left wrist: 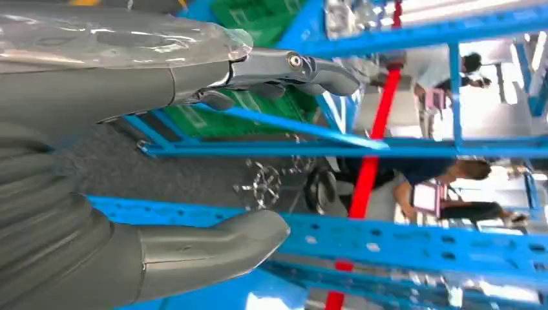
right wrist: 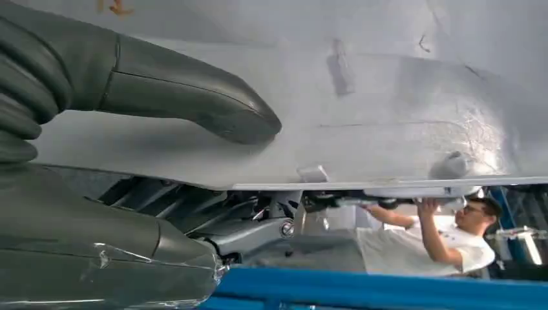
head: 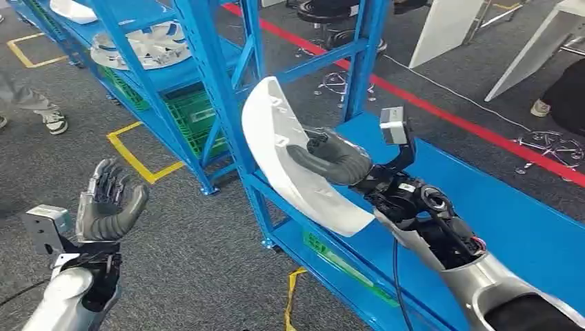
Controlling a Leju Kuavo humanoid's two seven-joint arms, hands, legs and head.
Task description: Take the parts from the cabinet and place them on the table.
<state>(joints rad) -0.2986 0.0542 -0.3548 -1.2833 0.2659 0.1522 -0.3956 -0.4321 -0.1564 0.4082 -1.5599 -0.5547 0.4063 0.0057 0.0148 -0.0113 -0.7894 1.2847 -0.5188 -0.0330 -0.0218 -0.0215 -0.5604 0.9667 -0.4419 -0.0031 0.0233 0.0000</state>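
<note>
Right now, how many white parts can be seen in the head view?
3: one curved white part held by the right hand beside the blue rack; a vaned white part on a shelf; another at the top edge. More may be hidden.

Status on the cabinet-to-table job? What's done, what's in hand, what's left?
Done: one white curved part is out past the blue rack's front posts. In hand: the right hand grips it, thumb pressed on its inner face; the left hand is open, holding nothing. Left: placing it on a table, which isn't done yet. More white parts sit on a farther shelf.
</note>
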